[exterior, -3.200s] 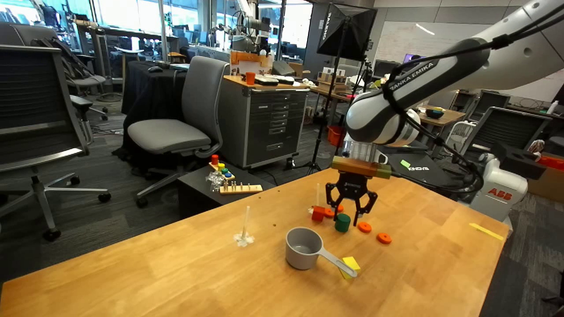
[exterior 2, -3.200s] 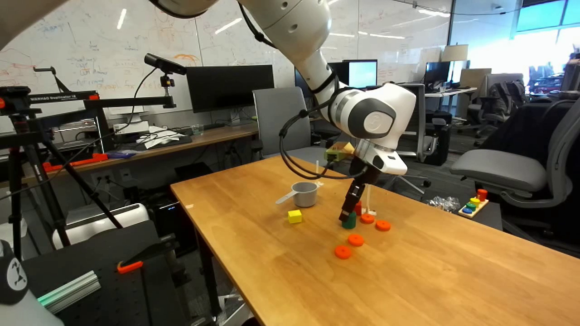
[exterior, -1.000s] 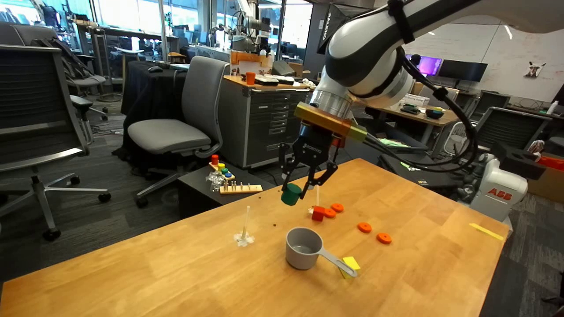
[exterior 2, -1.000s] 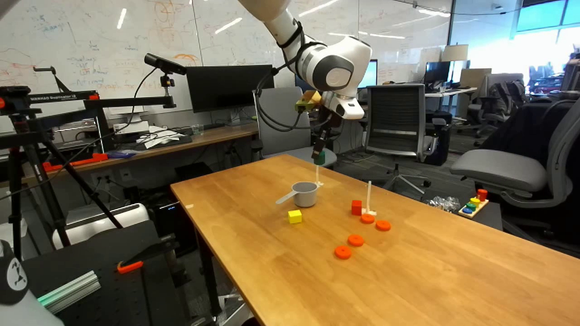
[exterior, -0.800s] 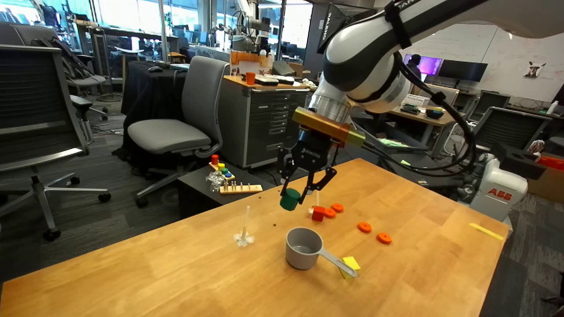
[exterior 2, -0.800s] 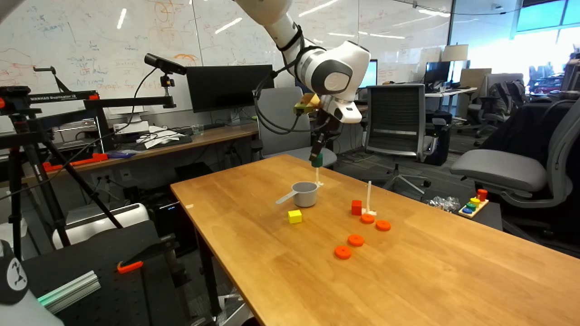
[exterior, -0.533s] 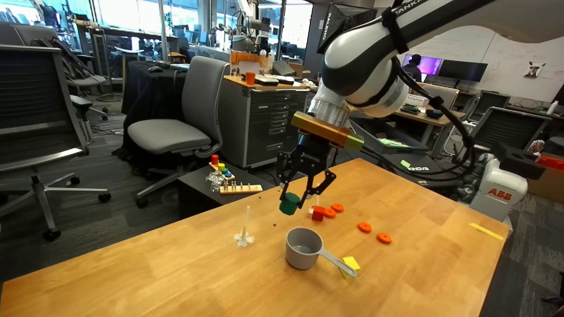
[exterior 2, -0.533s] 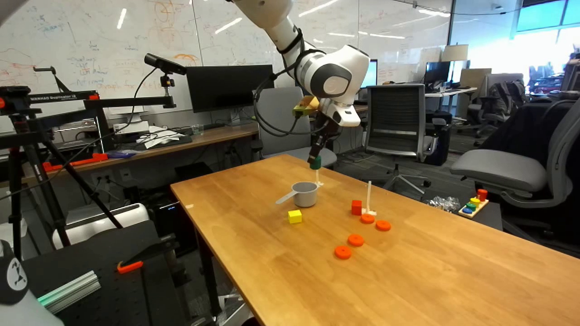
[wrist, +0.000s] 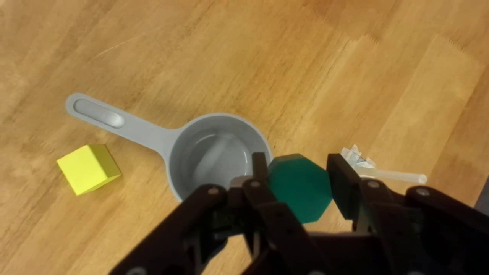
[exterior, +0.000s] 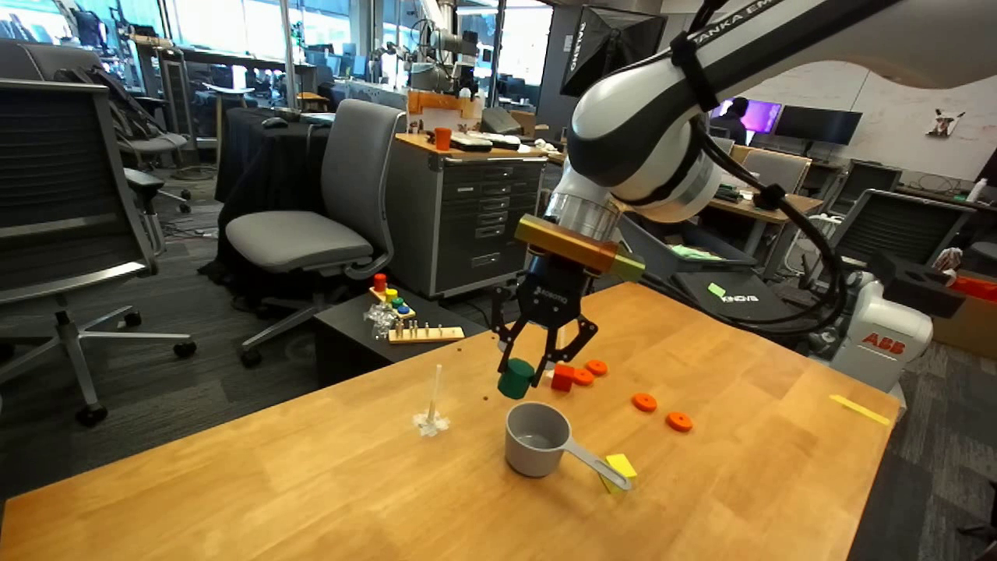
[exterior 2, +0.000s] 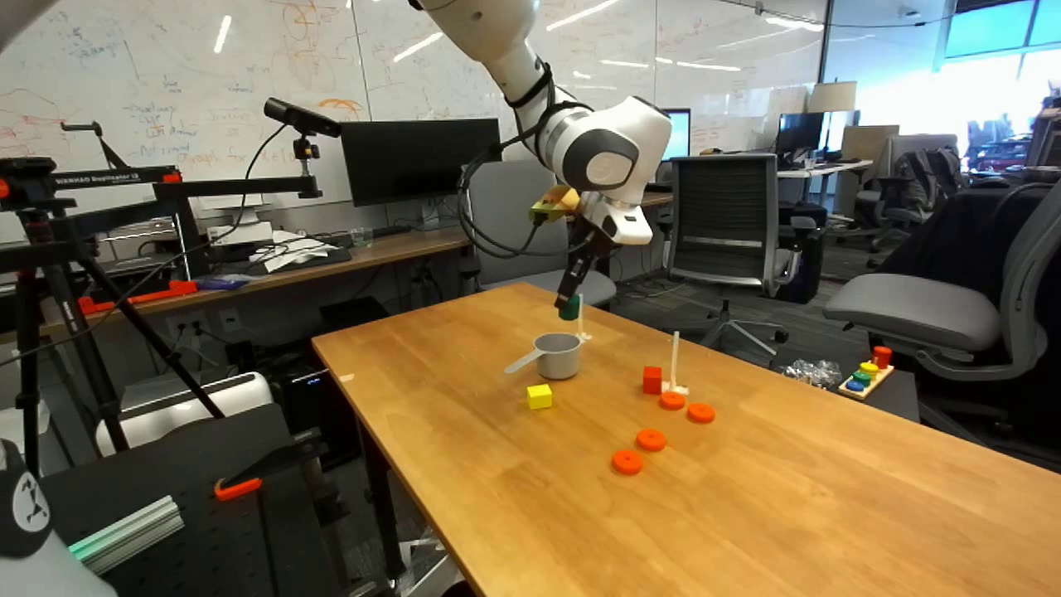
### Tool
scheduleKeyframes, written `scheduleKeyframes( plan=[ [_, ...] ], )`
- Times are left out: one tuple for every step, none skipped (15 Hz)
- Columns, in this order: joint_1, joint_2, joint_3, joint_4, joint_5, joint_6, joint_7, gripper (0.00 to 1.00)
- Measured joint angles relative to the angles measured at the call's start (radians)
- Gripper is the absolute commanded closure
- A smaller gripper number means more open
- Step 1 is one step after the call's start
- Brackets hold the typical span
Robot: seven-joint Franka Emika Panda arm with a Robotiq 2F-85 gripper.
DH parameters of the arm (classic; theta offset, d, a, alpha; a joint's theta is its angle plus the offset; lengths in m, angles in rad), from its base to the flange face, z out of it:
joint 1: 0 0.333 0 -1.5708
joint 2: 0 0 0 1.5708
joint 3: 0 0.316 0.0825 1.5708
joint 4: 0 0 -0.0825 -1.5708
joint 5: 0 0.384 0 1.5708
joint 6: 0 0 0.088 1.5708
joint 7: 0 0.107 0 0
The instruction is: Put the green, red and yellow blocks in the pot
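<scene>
Red "ABB" stands on a white machine [exterior: 884, 339], right; "KINOVA" on a black case [exterior: 732, 296]; "ROBOTIQ" on the gripper [exterior: 520, 379]; "ANKA EM" — cut short — on the arm [exterior: 748, 66], upper right; "WANHAO Duplicator i3" on a black bar [exterior 2: 116, 177], upper left.

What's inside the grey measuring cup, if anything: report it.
No block shows inside the grey measuring cup; the wrist view shows bare bottom and wall. The tool, gripping the green block, covers the cup's lower right, so that part is unseen there.

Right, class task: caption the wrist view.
Black gripper holding faceted green block near round grey long-handled pot; yellow cube alongside.
</scene>
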Motion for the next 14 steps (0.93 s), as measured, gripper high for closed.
scheduleKeyframes(
  plan=[
    [0.001, 0.002, 0.0, -0.006, 0.003, 0.001, 0.001, 0.82],
    [0.003, 0.002, 0.0, -0.014, 0.006, 0.003, 0.001, 0.82],
    [0.004, 0.002, 0.0, -0.023, 0.009, 0.005, 0.002, 0.82],
    [0.005, 0.002, 0.0, -0.032, 0.011, 0.01, 0.003, 0.82],
    [0.006, 0.002, 0.0, -0.041, 0.014, 0.018, 0.003, 0.82],
    [0.007, 0.002, 0.0, -0.05, 0.016, 0.025, 0.004, 0.82],
    [0.007, 0.002, 0.0, -0.058, 0.016, 0.032, 0.004, 0.82],
    [0.007, 0.001, 0.0, -0.067, 0.017, 0.041, 0.005, 0.82],
    [0.008, 0.001, 0.0, -0.075, 0.019, 0.049, 0.005, 0.32],
    [0.008, -0.001, 0.0, -0.084, 0.021, 0.058, 0.005, 0.31],
    [0.008, -0.003, 0.0, -0.092, 0.026, 0.063, 0.008, 0.26],
    [0.008, -0.005, 0.0, -0.099, 0.029, 0.064, 0.011, 0.17],
    [0.008, -0.007, 0.0, -0.105, 0.029, 0.067, 0.012, 0.1],
    [0.008, -0.008, -0.001, -0.11, 0.029, 0.072, 0.011, 0.01]
  ],
)
